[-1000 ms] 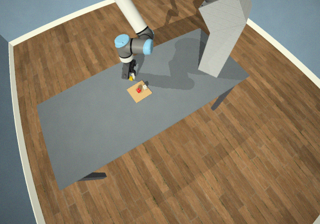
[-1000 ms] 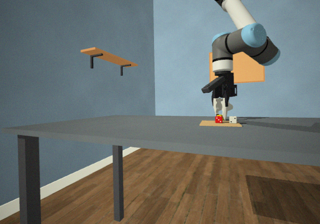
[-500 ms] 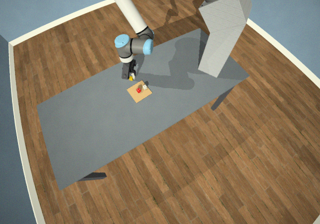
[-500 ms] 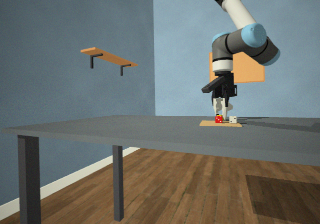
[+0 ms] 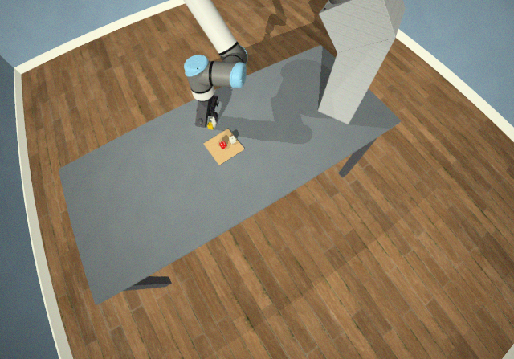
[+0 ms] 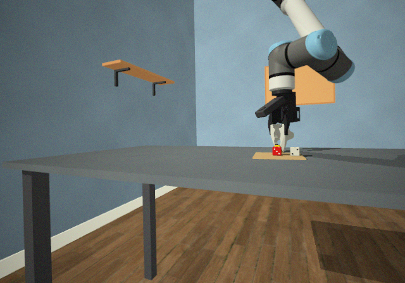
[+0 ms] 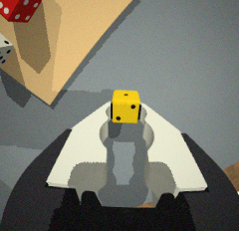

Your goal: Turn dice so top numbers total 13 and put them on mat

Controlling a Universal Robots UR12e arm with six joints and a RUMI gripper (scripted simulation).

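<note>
Dice, three in all: one yellow die (image 5: 210, 126) (image 6: 277, 145) (image 7: 125, 107), one red die (image 5: 222, 144) (image 6: 276, 150) (image 7: 21, 4), one white die (image 5: 232, 140) (image 6: 295, 151) (image 7: 4, 51). Two on the single tan mat (image 5: 219, 156) (image 6: 261, 156) (image 7: 85, 32), the red nearer its middle, the white near one edge, a small gap between. One off the mat: the yellow, just beyond a corner, between the two pale fingertips of the gripper (image 5: 210, 125) (image 6: 278, 146) (image 7: 125, 111). Jaws nearly closed, clamped on the yellow die, one dark pad against each of two opposite sides. Contact between yellow die and grey table (image 5: 165, 197) (image 6: 183, 168) (image 7: 189, 57) impossible to tell.

In the wrist view, two yellow faces visible: one with one pip, one with two. Towards the exterior view, three pips on the red, two on the white. Total on top too small to read with certainty.

One arm (image 5: 205, 10) (image 6: 304, 16), reaching down over the table with gripper pointing downward. Behind, in the exterior view, one wall shelf (image 6: 140, 72) on two black brackets (image 6: 116, 77), and one orange panel (image 6: 315, 90), partly hidden by the arm. Two table legs (image 6: 37, 224) in the same view.
</note>
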